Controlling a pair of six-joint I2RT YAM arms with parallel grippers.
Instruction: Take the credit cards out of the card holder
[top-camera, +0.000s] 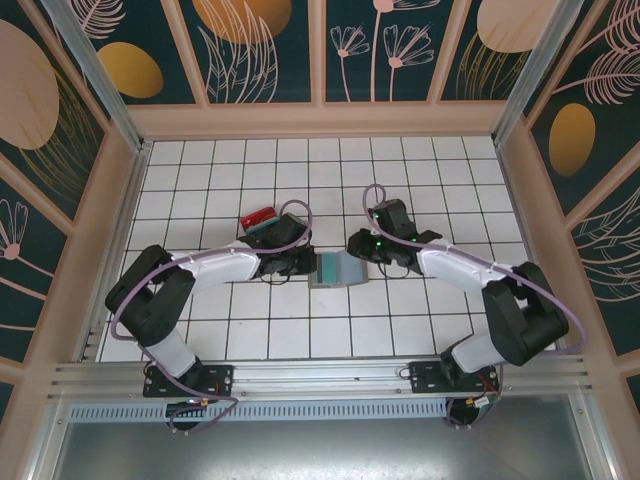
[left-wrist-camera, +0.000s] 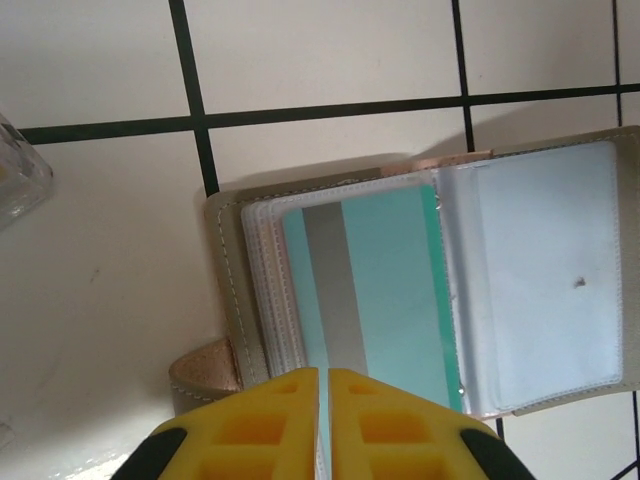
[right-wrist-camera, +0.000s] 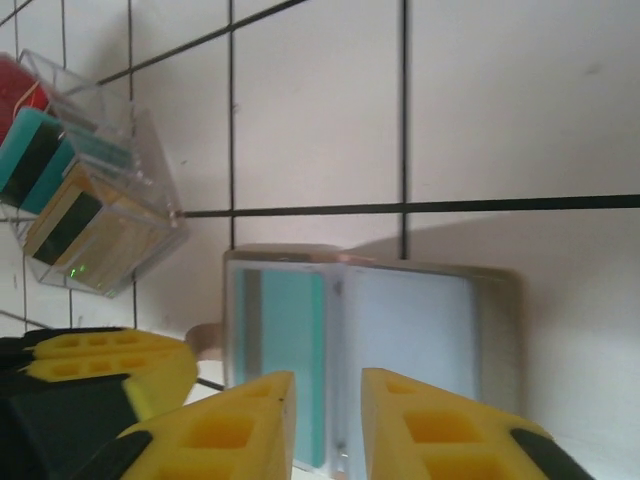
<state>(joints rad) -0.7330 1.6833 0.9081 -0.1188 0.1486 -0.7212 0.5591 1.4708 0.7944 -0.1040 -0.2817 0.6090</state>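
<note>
Two arms: both reach inward over the white-tiled worktop (top-camera: 250, 335) and meet at the card holder (top-camera: 335, 272), one from each side.
Card holder position: open and flat near the middle of the worktop, between the two grippers. Its side tab (left-wrist-camera: 205, 370) is on the left arm's side.
Remaining card: one teal credit card (left-wrist-camera: 385, 290) sits in the sleeve of the panel nearer the left arm, grey stripe showing. The other panel's clear sleeve (left-wrist-camera: 545, 280) looks empty.
Left gripper (left-wrist-camera: 323, 385): jaws drawn almost together, with a thin slit between them. The card's near edge is not in that slit. Judged to be preparing for a pinch on the card edge, with nothing caught yet.
Reason for intended left grip: a thin card seated in a sleeve offers only its exposed edge, and an edge pinch permits a straight pull out of the sleeve.
Right gripper (right-wrist-camera: 328, 395): jaws partly apart, nothing clamped, moving above the far part of the empty panel. It is not in contact with the holder.
Reason for right placement: judged to be preparing for a brace, so the holder does not slide with the card.
Left arm pose: elbow bent outward, forearm low, wrist aimed at the holder.
Right arm pose: mirrored.
Clear box (top-camera: 262, 222): just beyond the left gripper, apart from the holder. It holds the stored credit cards (right-wrist-camera: 60, 215), red, teal and yellow, and is the likely drop-off point.
</note>
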